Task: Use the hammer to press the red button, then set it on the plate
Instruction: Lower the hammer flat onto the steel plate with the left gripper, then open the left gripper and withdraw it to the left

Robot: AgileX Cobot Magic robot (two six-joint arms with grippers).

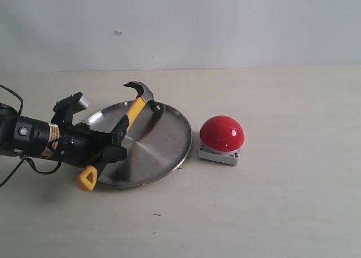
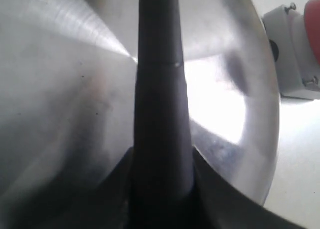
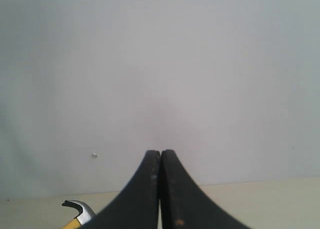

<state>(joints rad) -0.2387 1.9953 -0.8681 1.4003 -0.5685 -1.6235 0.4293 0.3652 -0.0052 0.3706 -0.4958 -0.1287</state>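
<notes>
L fingers (image 1: 120, 127) clamped on hammer (image 1: 135, 107) handle, over plate (image 1: 163, 148).
Head at plate's upper rim; red button (image 1: 222, 132) just right of plate; R fingers (image 3: 147, 189) together.

Left wrist camera near plate (image 2: 60, 89)

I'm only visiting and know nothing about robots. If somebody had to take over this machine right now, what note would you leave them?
Left gripper: shut on the hammer, gripping mid-handle, with the head near the far rim of the plate.
Right gripper: shut, holding nothing, and out of the exterior view.
Red button: on the table just right of the plate, with nothing touching it.
Done: the hammer is in hand. Whether the button was pressed cannot be told from these pictures.
Left: press the button if that has not been done, then lay the hammer on the plate and let go.
</notes>
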